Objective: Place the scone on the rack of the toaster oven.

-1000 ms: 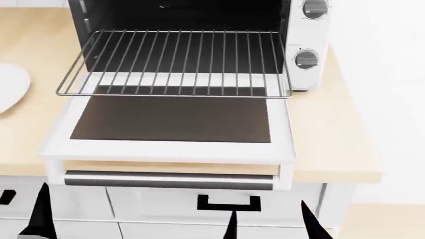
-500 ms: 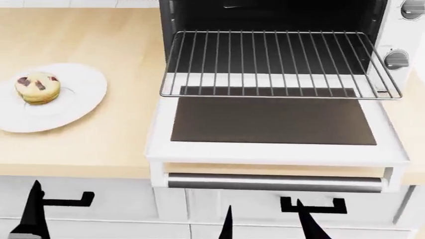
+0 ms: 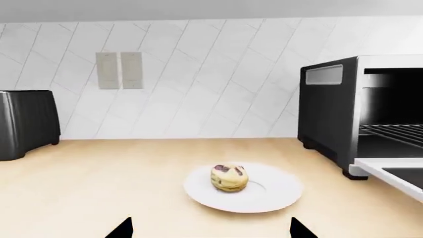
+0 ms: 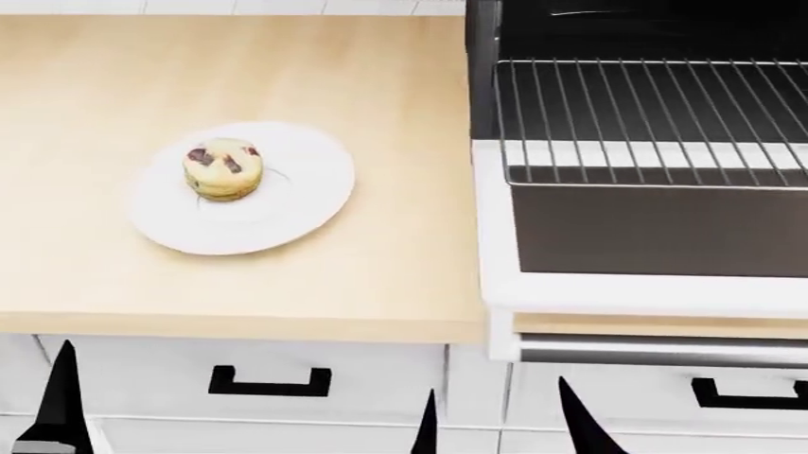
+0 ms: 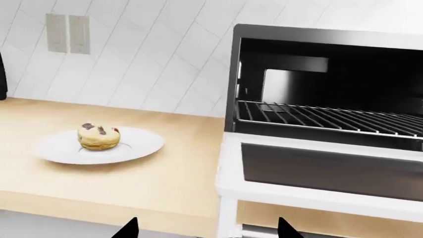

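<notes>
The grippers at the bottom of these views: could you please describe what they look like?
Only fingertips show. The left gripper and right gripper each end in two plain black, sharply tapered, wedge-shaped fingers. From the head view they appear as slim dark spikes. No cables, markings or arm links are visible.

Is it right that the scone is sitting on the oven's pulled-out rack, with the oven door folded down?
Not quite. The scone sits on the white plate on the wooden counter, beside the toaster oven, as the head view shows. The rack is bare, and the oven door is indeed folded down.
</notes>
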